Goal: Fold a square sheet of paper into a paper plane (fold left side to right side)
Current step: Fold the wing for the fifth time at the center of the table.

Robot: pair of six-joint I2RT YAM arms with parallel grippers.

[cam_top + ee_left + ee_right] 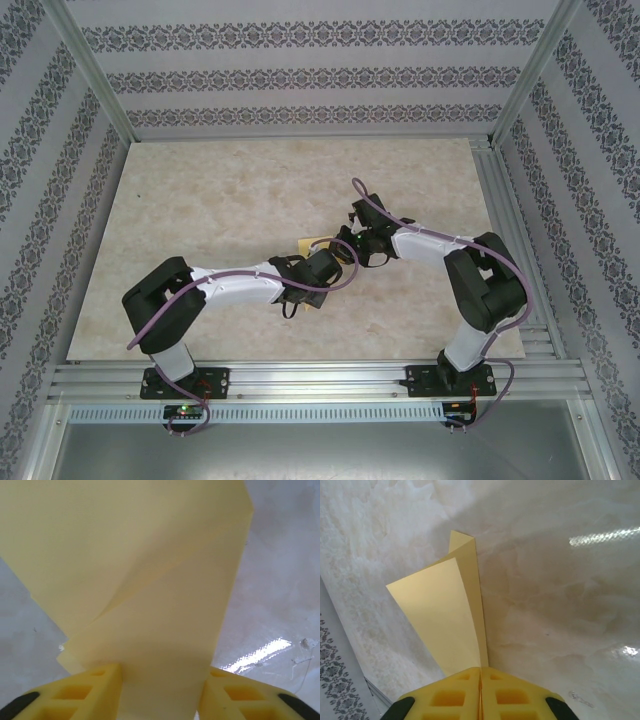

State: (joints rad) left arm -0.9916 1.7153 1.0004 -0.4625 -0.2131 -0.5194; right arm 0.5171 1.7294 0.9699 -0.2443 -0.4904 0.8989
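The square sheet of paper (317,243) is yellow-orange and partly folded, and it sits at the middle of the table between both grippers. In the left wrist view the paper (150,580) shows creased layers. It runs down between the yellow fingers (95,690) of my left gripper (160,700), whose jaws stand apart on either side of it. My right gripper (480,671) is shut on a thin edge of the paper (445,615), and one flap curls up to the left. From above, the left gripper (320,262) and right gripper (352,240) nearly meet over the sheet.
The beige marbled table top (220,200) spreads around the arms. Aluminium rails (300,378) run along the near edge and the right side. Patterned walls (300,70) close off the back and sides.
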